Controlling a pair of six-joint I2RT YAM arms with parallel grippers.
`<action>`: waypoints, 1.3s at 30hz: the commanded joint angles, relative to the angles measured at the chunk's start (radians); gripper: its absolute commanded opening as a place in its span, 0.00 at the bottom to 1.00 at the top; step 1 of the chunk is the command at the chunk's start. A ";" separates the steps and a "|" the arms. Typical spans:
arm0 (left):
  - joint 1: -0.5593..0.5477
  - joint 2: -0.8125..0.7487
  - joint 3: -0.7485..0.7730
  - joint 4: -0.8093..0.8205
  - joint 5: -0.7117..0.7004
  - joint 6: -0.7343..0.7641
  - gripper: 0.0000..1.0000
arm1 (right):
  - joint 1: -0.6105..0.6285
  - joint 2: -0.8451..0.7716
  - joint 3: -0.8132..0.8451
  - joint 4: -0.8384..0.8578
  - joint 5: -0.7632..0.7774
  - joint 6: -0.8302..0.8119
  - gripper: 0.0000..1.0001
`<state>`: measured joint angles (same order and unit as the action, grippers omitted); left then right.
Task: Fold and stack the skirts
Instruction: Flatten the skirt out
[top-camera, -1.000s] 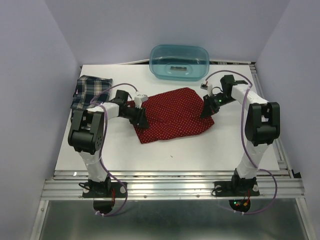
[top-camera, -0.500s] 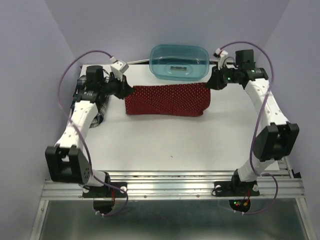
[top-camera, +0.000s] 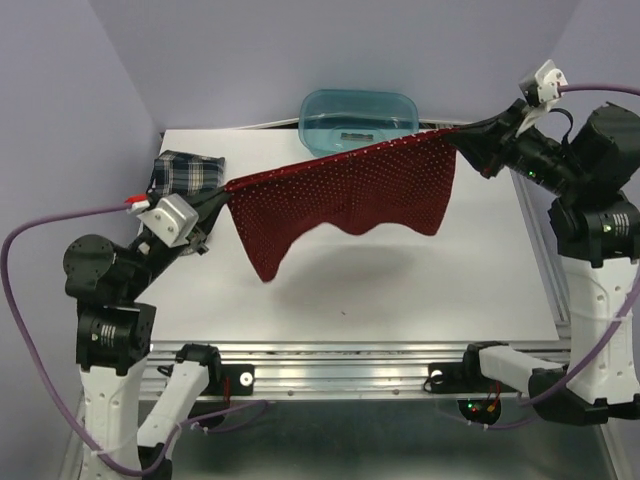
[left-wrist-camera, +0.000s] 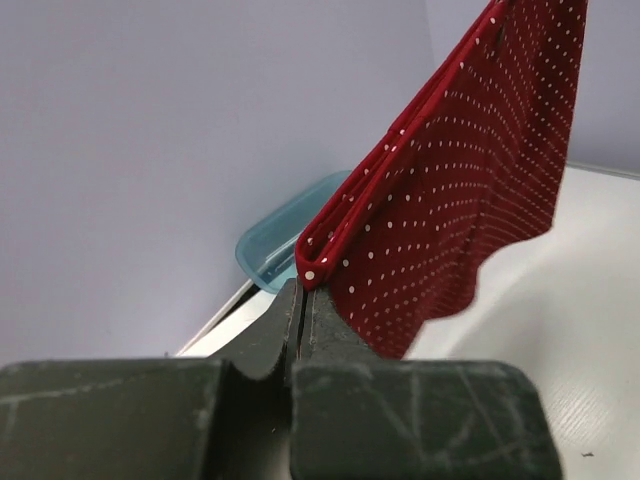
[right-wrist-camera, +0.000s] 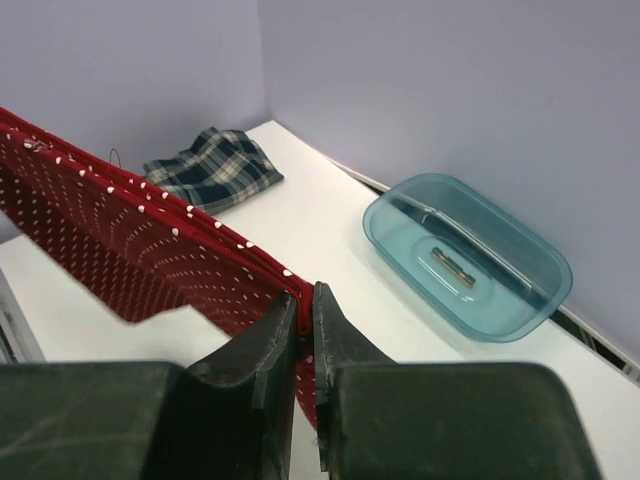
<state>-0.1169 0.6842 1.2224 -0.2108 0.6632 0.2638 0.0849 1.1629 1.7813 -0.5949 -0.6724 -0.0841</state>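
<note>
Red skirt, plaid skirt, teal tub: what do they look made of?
The red skirt looks like thin matte cloth with white dots: it hangs in soft waves. The plaid skirt is soft matte cloth too, lying rumpled, probably a woven check. The tub looks like rigid translucent teal plastic, glossy: its floor shows through the walls.

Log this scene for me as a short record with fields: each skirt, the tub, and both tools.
red skirt: held up above the table, stretched between both tools, lower edge hanging free
plaid skirt: lying bunched at the far left corner of the table
teal tub: far edge, behind the red skirt
left tool: shut on the red skirt's left corner
right tool: shut on its right corner
</note>
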 joint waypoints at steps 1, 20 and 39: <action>0.019 -0.040 -0.015 -0.081 -0.086 0.023 0.00 | -0.027 -0.048 -0.020 0.044 0.108 0.026 0.01; -0.012 0.823 -0.008 0.139 -0.287 -0.006 0.34 | -0.007 0.559 -0.245 0.349 0.290 -0.046 0.32; -0.032 0.822 -0.033 -0.105 -0.176 0.147 0.61 | 0.035 0.710 -0.163 -0.193 0.159 -0.322 0.56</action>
<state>-0.1295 1.5654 1.2743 -0.2153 0.3786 0.3176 0.0822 1.8713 1.7058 -0.5945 -0.4183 -0.2951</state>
